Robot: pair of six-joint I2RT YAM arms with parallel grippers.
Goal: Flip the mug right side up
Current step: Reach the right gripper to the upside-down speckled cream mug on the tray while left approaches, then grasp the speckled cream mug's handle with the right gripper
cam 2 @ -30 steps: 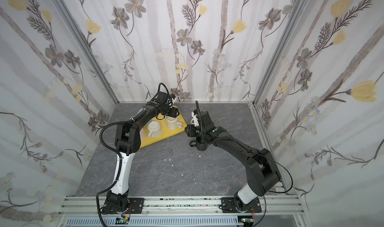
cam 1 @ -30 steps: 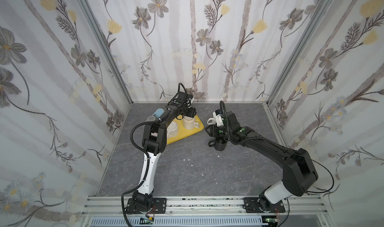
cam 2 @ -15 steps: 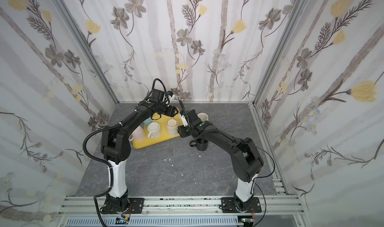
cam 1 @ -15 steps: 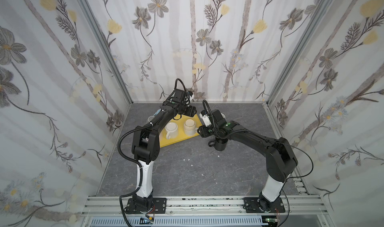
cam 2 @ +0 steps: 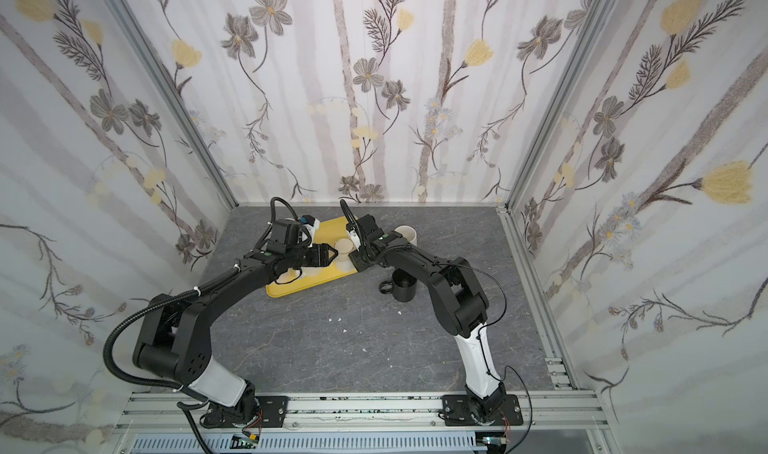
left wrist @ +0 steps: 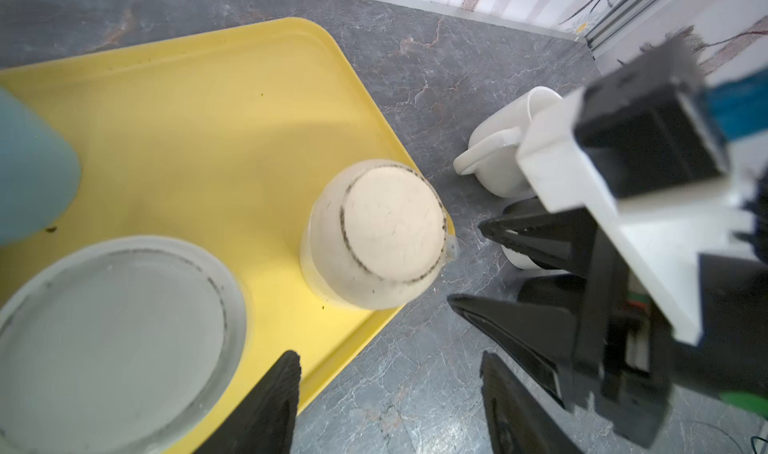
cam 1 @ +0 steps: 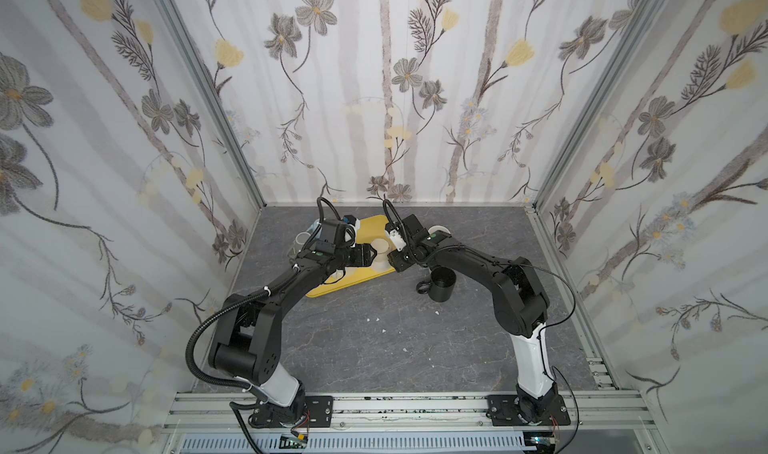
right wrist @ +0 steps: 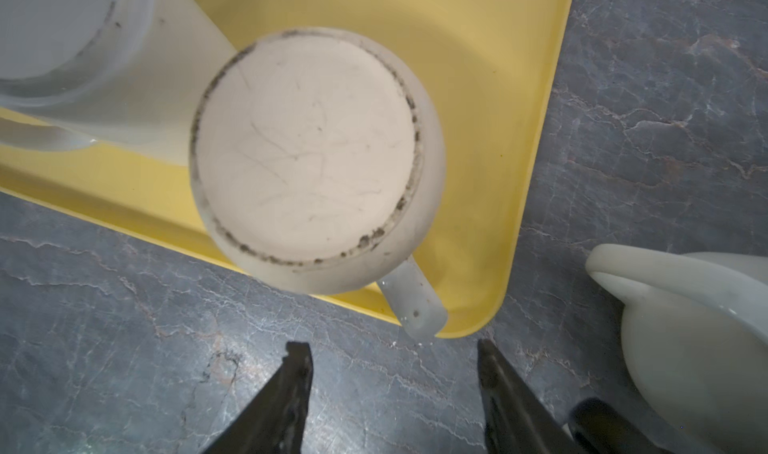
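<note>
Sitting inverted, mug (right wrist: pixel 307 148) lies beyond right claw (right wrist: pixel 390 343).

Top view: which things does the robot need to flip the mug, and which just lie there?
For the job: upside-down cream ceramic mug, open left gripper, open right gripper.
Lying about: flat yellow tray, black mug, upright white mug, pale blue cup.

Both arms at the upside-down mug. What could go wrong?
The left end effector and right end effector, both open, are close together by the upside-down mug; they could collide.
The mug sits on the yellow tray at its corner, handle at the rim; a nudge may tip it off.
The white mug beside the right arm could get knocked.
</note>
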